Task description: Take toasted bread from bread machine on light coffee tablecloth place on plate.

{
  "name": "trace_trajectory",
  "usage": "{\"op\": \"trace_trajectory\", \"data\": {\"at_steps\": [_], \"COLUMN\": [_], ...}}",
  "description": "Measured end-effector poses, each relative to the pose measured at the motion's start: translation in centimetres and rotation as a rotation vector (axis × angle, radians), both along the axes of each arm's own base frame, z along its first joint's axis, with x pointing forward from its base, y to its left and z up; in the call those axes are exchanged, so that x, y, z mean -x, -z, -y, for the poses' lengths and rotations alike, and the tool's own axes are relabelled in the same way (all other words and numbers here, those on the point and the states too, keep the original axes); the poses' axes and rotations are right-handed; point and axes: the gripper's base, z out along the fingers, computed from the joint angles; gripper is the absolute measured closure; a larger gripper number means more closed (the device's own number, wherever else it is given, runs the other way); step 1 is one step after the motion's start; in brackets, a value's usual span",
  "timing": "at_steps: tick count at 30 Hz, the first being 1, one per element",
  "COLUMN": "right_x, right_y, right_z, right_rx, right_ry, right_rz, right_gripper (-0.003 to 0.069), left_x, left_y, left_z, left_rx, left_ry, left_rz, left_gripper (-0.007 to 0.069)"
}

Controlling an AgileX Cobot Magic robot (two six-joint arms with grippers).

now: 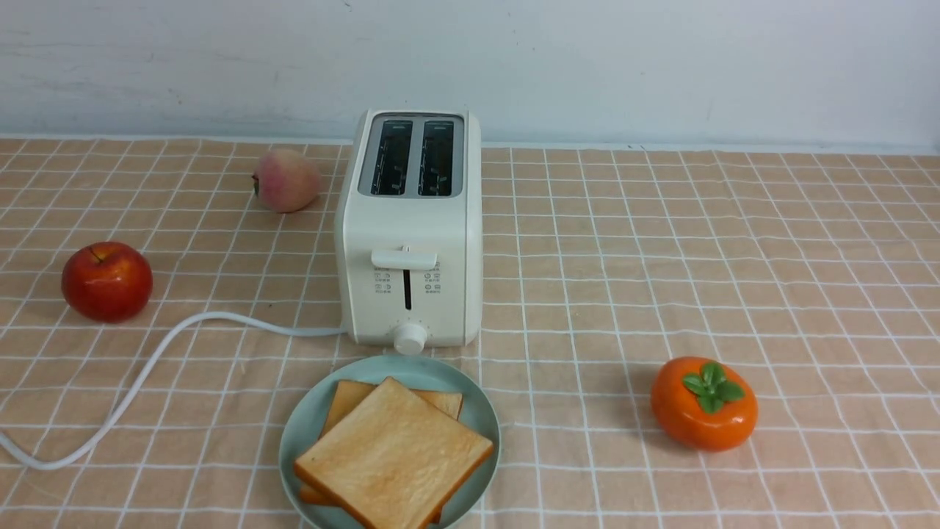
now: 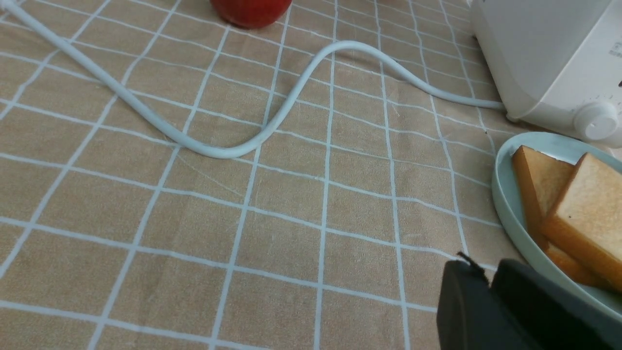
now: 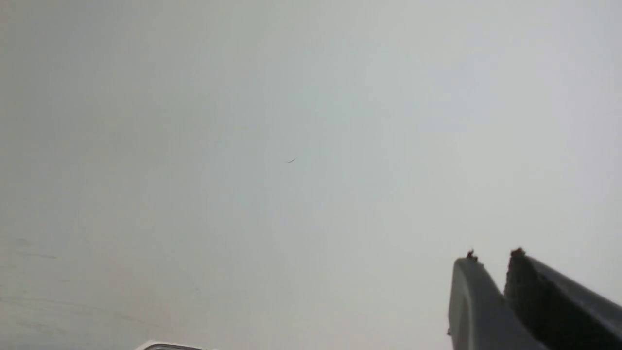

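Note:
Two slices of toasted bread (image 1: 393, 455) lie stacked on the pale teal plate (image 1: 305, 426), just in front of the cream-white bread machine (image 1: 410, 220). Both toaster slots look empty. The light coffee tablecloth (image 1: 661, 242) covers the table. Neither arm shows in the front view. In the left wrist view my left gripper (image 2: 488, 270) is shut and empty, beside the plate's rim (image 2: 505, 204), with the bread (image 2: 583, 214) and the bread machine (image 2: 539, 53) in sight. In the right wrist view my right gripper (image 3: 492, 257) is partly open and empty, facing the pale wall.
The toaster's white cord (image 1: 147, 375) curves across the cloth to the left. A red apple (image 1: 106, 281) sits at the left, a peach (image 1: 285, 180) left of the toaster, and an orange persimmon (image 1: 703, 402) at the right front.

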Motion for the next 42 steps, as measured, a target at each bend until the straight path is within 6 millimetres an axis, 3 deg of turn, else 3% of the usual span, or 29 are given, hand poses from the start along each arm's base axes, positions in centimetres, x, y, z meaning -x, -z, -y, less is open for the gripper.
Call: {"op": "trace_trajectory", "data": {"at_steps": [6, 11, 15, 20, 23, 25, 42], "right_x": [0.0, -0.3, -1.7, -3.9, -4.1, -3.9, -3.9], "right_y": [0.0, 1.2, 4.3, 12.4, 17.1, 19.0, 18.9], "right_z": [0.0, 0.1, 0.1, 0.6, 0.8, 0.8, 0.8], "right_rx": [0.038, -0.111, -0.137, -0.103, -0.097, -0.098, -0.102], "right_ry": [0.021, -0.006, 0.080, 0.234, 0.259, 0.269, 0.267], "right_rz": [0.015, -0.136, -0.313, -0.589, -0.704, -0.767, -0.749], "right_gripper": [0.0541, 0.0534, 0.0531, 0.0528, 0.0526, 0.0524, 0.0507], "left_x": [0.0, 0.0, 0.0, 0.0, 0.0, 0.0, 0.0], "left_y": [0.0, 0.0, 0.0, 0.0, 0.0, 0.0, 0.0], "left_z": [0.0, 0.0, 0.0, 0.0, 0.0, 0.0, 0.0], "left_rx": [0.000, 0.000, 0.000, 0.000, 0.000, 0.000, 0.001], "left_ry": [0.000, 0.000, 0.000, 0.000, 0.000, 0.000, -0.001], "left_rz": [0.000, 0.000, 0.000, -0.001, -0.001, -0.002, -0.002], "left_gripper": [0.0550, 0.0540, 0.0535, 0.0533, 0.0532, 0.0529, 0.0515]}}
